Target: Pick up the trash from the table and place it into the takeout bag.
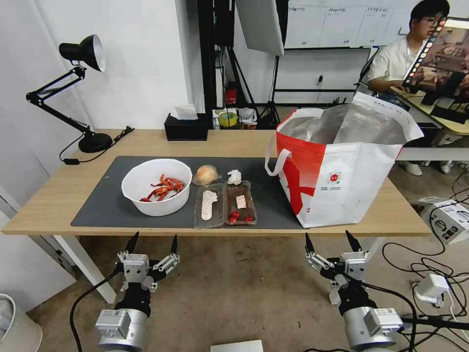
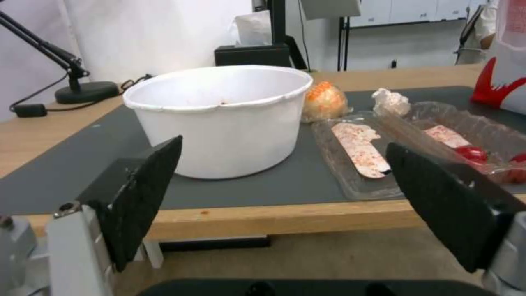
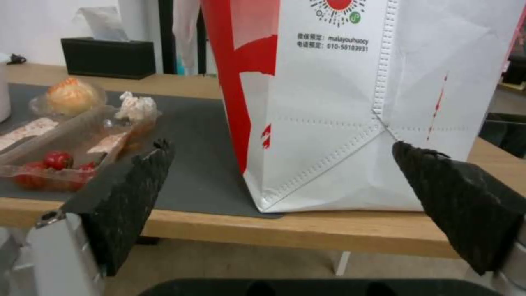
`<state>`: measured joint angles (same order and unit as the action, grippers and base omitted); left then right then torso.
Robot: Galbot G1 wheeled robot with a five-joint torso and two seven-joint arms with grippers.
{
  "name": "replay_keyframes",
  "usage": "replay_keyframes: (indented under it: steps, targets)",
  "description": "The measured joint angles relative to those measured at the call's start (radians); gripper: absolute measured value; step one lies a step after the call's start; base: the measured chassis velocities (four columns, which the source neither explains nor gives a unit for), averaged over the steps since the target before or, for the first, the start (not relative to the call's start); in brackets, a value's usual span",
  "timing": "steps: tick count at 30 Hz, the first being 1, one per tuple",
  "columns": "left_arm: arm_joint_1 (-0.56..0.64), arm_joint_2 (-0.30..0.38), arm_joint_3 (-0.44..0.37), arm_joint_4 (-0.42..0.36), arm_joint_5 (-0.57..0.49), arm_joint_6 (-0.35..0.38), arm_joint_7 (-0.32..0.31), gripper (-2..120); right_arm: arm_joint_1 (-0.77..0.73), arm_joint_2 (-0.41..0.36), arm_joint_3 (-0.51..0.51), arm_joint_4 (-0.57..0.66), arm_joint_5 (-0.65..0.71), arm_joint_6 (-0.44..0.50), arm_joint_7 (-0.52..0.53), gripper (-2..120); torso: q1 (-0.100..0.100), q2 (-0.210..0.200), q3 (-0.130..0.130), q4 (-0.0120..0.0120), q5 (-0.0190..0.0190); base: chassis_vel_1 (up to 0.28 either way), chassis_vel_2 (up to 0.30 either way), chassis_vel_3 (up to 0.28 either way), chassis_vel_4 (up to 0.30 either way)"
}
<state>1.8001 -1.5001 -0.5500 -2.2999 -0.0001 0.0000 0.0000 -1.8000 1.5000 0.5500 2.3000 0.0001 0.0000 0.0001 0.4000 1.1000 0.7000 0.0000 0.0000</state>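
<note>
The light wood-topped rectangular surface (image 1: 58, 195) with white legs spans the middle of the head view and carries a large dark grey mat (image 1: 105, 205). At centre right stands the large white-and-red insulated takeout bag (image 1: 342, 181), upright, mouth open, silver foil lining exposed; its base rests partly on the mat. No contents can be made out inside it.

At centre left on the mat sits the white round bowl (image 1: 156, 188), holding red-orange shells (image 1: 165, 187). Just to its right lies the clear plastic hinged tray (image 1: 224, 204), opened flat: one half holds a pale speckled strip, the other a small pale piece and red round items. Beyond the tray lie the tan plastic-wrapped lump (image 1: 206, 174) and, beside it, the crumpled white tissue ball (image 1: 235, 177).

The left end effector (image 1: 152, 243) hangs in front of the near edge of the surface, in the lower left, fingers spread, facing the bowl. The right end effector (image 1: 333, 241) hangs in the lower right, fingers spread, facing the bag. Neither touches anything.
</note>
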Motion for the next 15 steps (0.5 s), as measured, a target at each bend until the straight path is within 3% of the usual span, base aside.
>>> replay_keyframes:
  steps: [15]
  targets:
    - [0.000,0.000,0.000,0.000,0.000,0.000,0.000,100,0.000,0.000,0.000,0.000,0.000,0.000,0.000,100,0.000,0.000,0.000,0.0000,0.0000,0.000,0.000,0.000,0.000]
